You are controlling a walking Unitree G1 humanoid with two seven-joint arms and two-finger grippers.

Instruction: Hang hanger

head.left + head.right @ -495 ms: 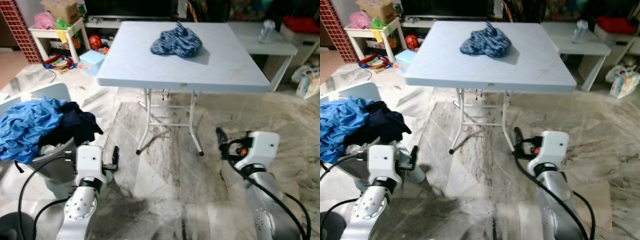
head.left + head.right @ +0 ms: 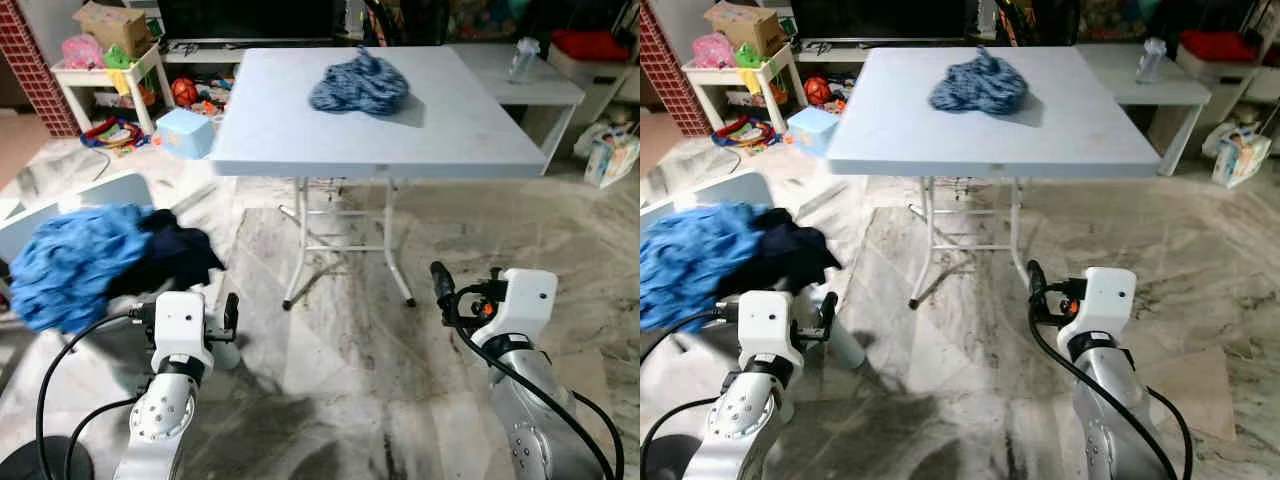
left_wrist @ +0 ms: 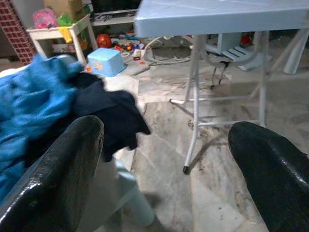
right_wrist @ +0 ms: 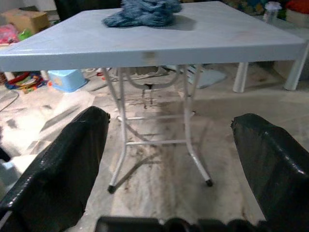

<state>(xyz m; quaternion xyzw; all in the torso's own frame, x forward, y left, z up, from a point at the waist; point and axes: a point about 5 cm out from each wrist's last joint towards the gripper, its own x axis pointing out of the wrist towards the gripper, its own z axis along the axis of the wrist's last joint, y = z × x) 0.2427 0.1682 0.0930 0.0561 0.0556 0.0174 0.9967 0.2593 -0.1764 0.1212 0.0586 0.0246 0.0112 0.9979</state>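
Observation:
No hanger can be made out. A white folding table stands ahead with a crumpled blue garment on its far side. A heap of blue and dark clothes fills a pale basket at my left. My left gripper is held low beside that heap, open and empty. My right gripper hovers over the floor in front of the table's legs, also open and empty.
A marble floor lies between me and the table. Toys, a light blue box and a small white shelf crowd the far left. A low white bench with a bottle stands at the far right.
The whole view has shifted slightly, so the camera moved. Both grippers hold about the same pose and stay open.

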